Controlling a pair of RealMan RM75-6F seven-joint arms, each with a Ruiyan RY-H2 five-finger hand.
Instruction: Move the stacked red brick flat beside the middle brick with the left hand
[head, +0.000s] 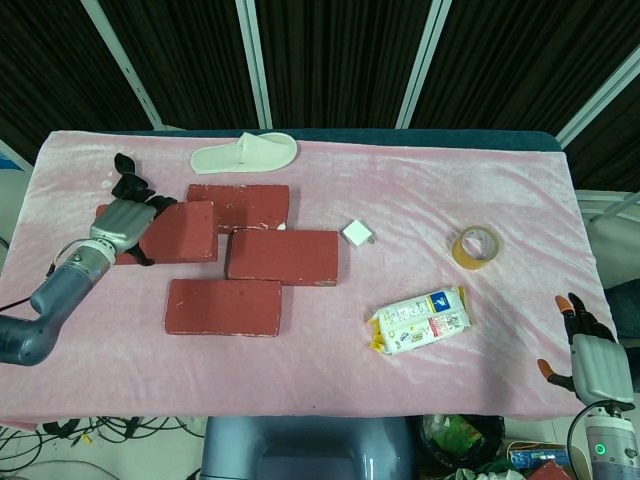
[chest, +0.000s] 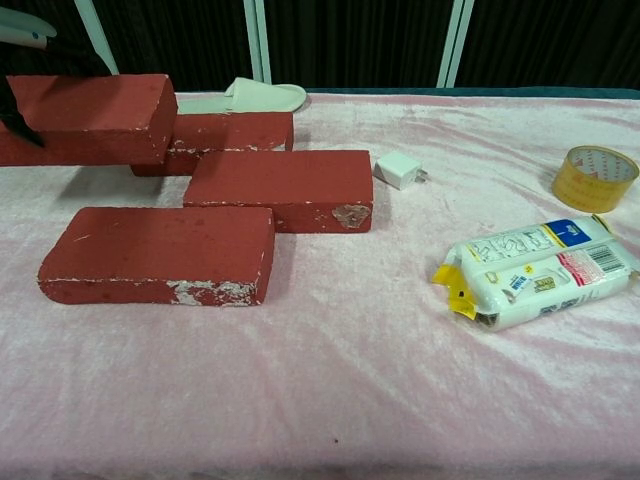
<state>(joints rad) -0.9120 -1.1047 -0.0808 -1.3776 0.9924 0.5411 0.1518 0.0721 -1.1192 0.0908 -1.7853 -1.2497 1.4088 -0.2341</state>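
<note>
Pink cloth (head: 400, 360): L hand (head: 118, 224) fingers clamped on red brick (chest: 85, 118) (airborne); R hand (head: 596, 364) fingers apart.

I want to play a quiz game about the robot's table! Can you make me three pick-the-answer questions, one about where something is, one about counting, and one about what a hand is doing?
1. Where is the white slipper?
A. at the far edge of the table, behind the bricks
B. beside the tape roll
C. on top of the snack pack

2. How many red bricks are there?
A. two
B. four
C. six

3. What is the left hand doing?
A. resting open on the cloth
B. holding a red brick
C. pinching the white charger

Answers:
1. A, the slipper lies beyond the far brick.
2. B, three lie on the cloth and the held brick makes four.
3. B, its fingers wrap the brick's end, and the chest view shows that brick lifted off the cloth.
</note>
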